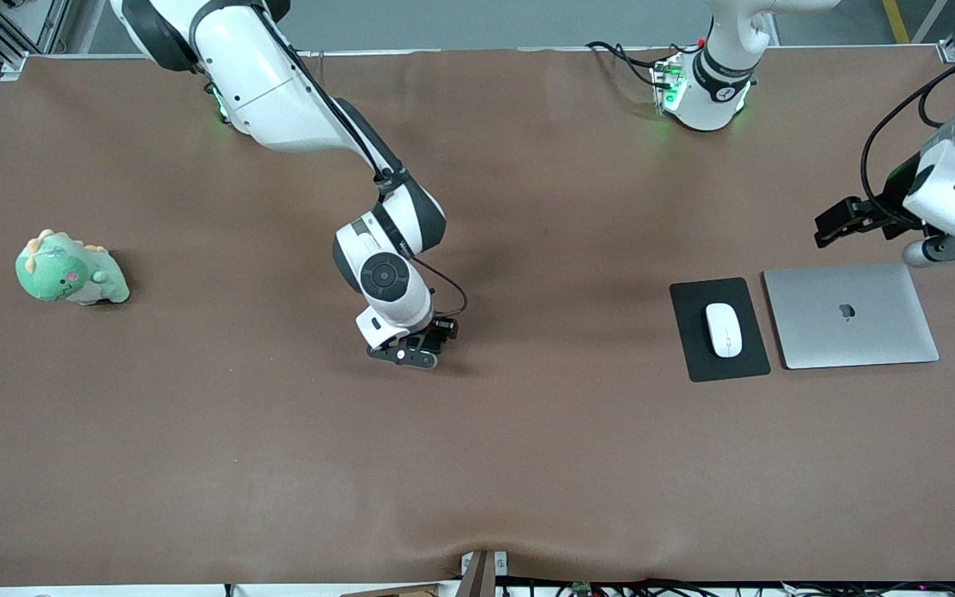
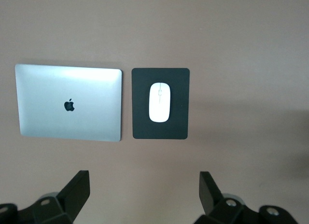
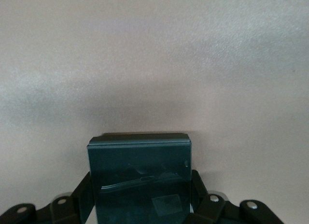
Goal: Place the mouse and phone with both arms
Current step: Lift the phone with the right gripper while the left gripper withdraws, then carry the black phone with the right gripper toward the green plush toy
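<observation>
Mouse: small glossy white oval mouse (image 1: 724, 329), thin seam down its middle, lying on a matte black rectangular pad (image 1: 687, 332) just beside a closed brushed-silver laptop (image 1: 850, 315); that half looks done

Phone: small glossy black slab, rounded corners (image 3: 140, 178), clamped between the right gripper's (image 1: 411, 352) fingers, low over the bare brown cloth table (image 1: 527, 464) mid-table; likely next: carrying it to its spot, level release

Left gripper (image 1: 859, 220): jaws wide, empty, waiting above the laptop

Green plush dinosaur (image 1: 70, 271): soft, on the right arm's side of the table
</observation>
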`<state>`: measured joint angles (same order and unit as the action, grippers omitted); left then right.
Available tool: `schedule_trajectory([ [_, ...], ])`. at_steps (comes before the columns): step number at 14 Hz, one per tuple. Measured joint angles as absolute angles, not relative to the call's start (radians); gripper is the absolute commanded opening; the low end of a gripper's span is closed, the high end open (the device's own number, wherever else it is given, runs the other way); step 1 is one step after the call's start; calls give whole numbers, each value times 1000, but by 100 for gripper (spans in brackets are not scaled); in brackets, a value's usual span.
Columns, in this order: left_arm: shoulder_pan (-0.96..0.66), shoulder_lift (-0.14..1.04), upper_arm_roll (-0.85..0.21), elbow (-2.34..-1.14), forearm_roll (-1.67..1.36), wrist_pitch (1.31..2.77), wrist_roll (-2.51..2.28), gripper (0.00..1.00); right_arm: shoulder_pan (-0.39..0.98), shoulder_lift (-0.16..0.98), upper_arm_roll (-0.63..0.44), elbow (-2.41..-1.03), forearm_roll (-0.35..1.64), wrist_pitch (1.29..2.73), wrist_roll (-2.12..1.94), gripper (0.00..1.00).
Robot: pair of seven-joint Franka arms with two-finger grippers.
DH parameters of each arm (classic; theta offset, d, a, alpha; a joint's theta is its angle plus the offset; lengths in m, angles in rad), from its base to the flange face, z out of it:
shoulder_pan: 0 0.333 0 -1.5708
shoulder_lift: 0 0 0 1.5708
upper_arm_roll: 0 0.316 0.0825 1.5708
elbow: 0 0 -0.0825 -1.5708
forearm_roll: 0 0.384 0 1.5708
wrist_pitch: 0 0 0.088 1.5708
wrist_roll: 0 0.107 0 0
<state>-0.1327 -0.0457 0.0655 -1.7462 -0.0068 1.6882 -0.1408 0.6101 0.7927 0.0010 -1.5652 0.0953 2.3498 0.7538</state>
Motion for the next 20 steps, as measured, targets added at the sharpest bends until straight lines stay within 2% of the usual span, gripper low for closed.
schedule_trajectory([
  [4,-131,-59,81,-1717,-12,1656,-102,100,582,778,-11,-1539,94,2275,749,0],
  [9,-111,-57,69,-1692,-38,1650,-102,100,492,679,-12,-1535,94,2104,688,0],
  [20,-45,-56,4,-1683,-41,1650,-102,100,317,503,-16,-1824,94,2105,473,0],
])
